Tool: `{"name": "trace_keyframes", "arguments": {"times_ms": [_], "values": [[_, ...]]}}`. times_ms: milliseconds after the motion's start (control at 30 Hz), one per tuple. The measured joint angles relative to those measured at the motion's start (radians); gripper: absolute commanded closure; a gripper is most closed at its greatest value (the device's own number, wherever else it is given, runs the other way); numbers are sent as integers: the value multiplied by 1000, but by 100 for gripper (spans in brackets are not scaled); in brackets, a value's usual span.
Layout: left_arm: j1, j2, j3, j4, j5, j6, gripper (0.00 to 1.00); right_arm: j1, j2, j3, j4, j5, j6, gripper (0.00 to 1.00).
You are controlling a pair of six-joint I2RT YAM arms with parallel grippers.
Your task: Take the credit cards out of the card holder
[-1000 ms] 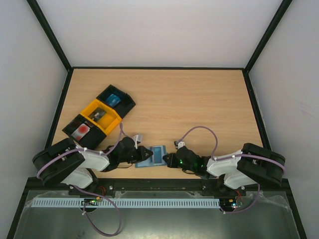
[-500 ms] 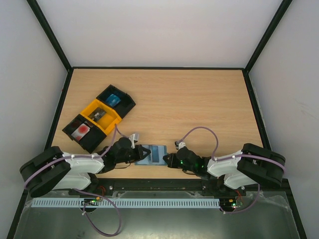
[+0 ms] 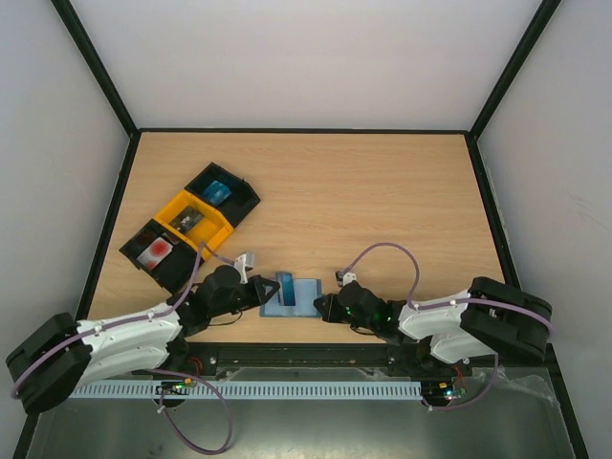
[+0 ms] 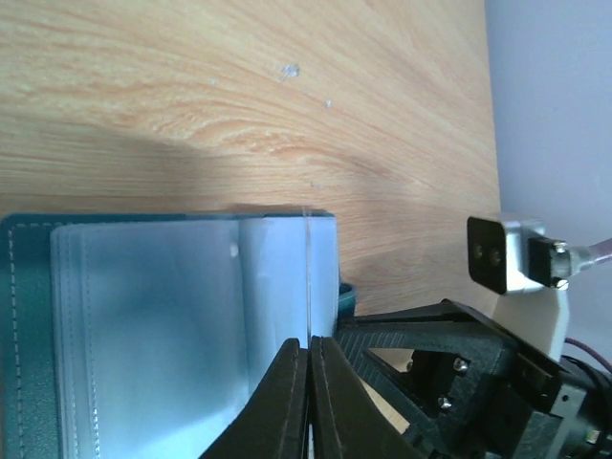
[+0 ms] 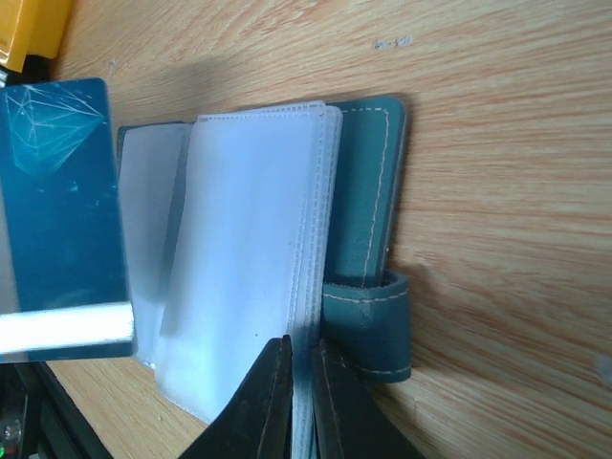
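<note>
The blue-grey card holder (image 3: 304,299) lies open near the table's front edge, its clear sleeves (image 5: 244,258) and side tab (image 5: 378,325) showing. My left gripper (image 3: 272,291) is shut on a dark blue credit card (image 3: 285,286) and holds it on edge over the holder's left part. The card shows edge-on in the left wrist view (image 4: 308,273) and face-on in the right wrist view (image 5: 62,191). My right gripper (image 3: 321,308) is part open around the edge of the holder's sleeve stack (image 5: 304,316), next to the tab. A white-and-red card and a dark grey card lie in the trays.
A row of black and yellow trays (image 3: 168,205) stands at the left, holding a blue card (image 3: 218,191), a dark grey card (image 3: 188,220) and a white card with red marks (image 3: 155,251). Black frame rails edge the table.
My left arm has moved up and back from the holder and drawn a dark blue card up out of it. The right gripper has stayed at the holder's right side.
</note>
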Motion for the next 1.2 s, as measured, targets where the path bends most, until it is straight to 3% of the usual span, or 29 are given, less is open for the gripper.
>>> {"name": "trace_keyframes", "arguments": {"times_ms": [200,367,467,800,1200], "values": [[13,-129,0,-82,-18,2,97,0,-73,10,-99,11,-62,88],[26,-226,0,-145,-18,-7,97,19,-181,24,-154,49,-188,76],[33,-278,13,-204,-22,-18,97,54,-254,39,-145,96,-296,77],[48,-381,157,-381,-39,-73,97,91,-444,-106,169,170,-815,71],[51,-406,158,-383,-1,-192,97,100,-309,-142,455,195,-1339,53]]}}
